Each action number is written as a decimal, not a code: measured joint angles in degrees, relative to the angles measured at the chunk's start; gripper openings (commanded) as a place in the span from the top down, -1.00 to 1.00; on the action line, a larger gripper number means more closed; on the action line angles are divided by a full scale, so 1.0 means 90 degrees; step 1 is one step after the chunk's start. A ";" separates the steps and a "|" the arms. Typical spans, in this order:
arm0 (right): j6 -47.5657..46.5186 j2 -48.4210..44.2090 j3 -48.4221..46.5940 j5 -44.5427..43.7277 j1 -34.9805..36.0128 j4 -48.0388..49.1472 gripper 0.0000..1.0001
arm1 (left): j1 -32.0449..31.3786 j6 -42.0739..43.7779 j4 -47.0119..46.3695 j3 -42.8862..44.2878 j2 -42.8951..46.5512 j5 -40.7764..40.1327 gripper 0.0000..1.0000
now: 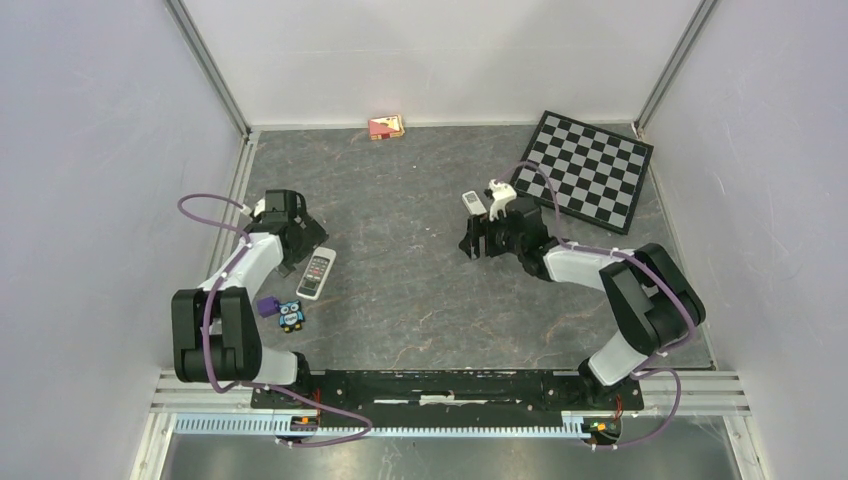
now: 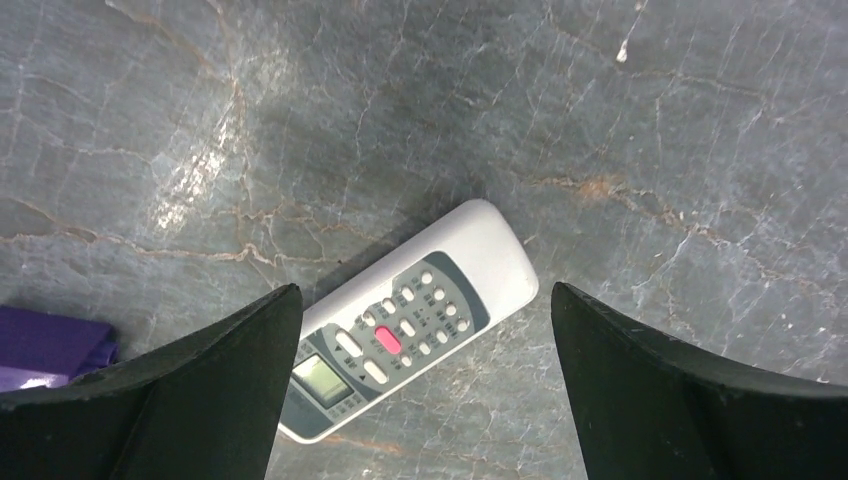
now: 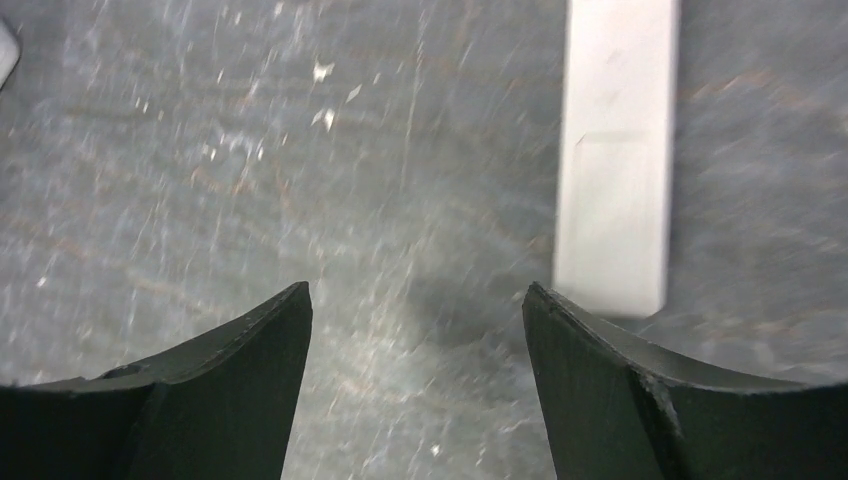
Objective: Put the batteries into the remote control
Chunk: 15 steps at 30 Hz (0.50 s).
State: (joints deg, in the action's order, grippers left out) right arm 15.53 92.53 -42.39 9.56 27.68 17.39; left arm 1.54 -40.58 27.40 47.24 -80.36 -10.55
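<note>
**Item 1.** Remote control (image 2: pixel 410 320): white plastic oblong with a rounded end. It has a grey keypad panel, pale round and oval keys, one red key and a small greenish display. The key legends are too small to read. It lies face up and aslant on the left side of the table.

**Item 2.** Left gripper (image 2: pixel 422 290): black, wedge-shaped fingers spread wide, one to each side of the remote control, holding nothing.

**Item 3.** Right gripper (image 3: pixel 417 288): black fingers likewise wide apart and empty, over bare surface right of centre. Its wrist view is blurred.

**Item 4.** Pale oblong slab (image 3: pixel 615 150): flat and smooth, with a faint rectangular seam across its face. It lies just beyond the right-hand finger. No writing is legible, and I cannot tell whether it is the same piece as item 5.

**Item 5.** Small remote (image 1: pixel 473 203): grey-white with a dark window, just far of the right gripper and beside the white bracket on its wrist.

**Item 6.** Checkerboard (image 1: pixel 585 170): flat board of black and white squares, laid askew in the far right corner.

**Item 7.** Small box (image 1: pixel 386 126): red and yellow, against the far wall. Its print is unreadable.

**Item 8.** Purple block (image 1: pixel 267 306) and owl toy (image 1: pixel 291 316): the owl toy is blue with large white eyes. The two sit side by side, near of the remote control and close to the left arm.

**Item 9.** Table (image 2: pixel 650 120): dark grey stone-pattern surface with pale veins and a few rusty streaks.
</note>
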 measured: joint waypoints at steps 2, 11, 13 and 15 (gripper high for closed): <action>0.0245 -0.0002 0.0265 0.0291 0.0000 0.0129 -0.64 | 0.0027 0.0000 -0.0100 0.0000 0.0000 -0.0019 -0.99; 0.0566 -0.0442 0.0578 0.1013 0.0002 0.0041 -0.67 | 0.0027 0.0010 -0.0408 -0.0398 -0.0068 0.0041 -0.99; 0.0590 -0.0799 0.0712 0.1226 0.0005 0.0012 -0.68 | 0.0024 0.0010 -0.0415 -0.0522 -0.0058 0.0029 -0.99; 0.0605 -0.1207 0.0889 0.1413 0.0005 -0.0068 -0.68 | 0.0000 0.0010 -0.0532 -0.0716 0.0019 0.0083 -0.99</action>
State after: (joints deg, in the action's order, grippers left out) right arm 20.97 81.67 -34.39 22.28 27.73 16.78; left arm 1.54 -40.49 22.61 40.80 -80.18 -9.80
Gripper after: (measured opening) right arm 0.836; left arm 0.993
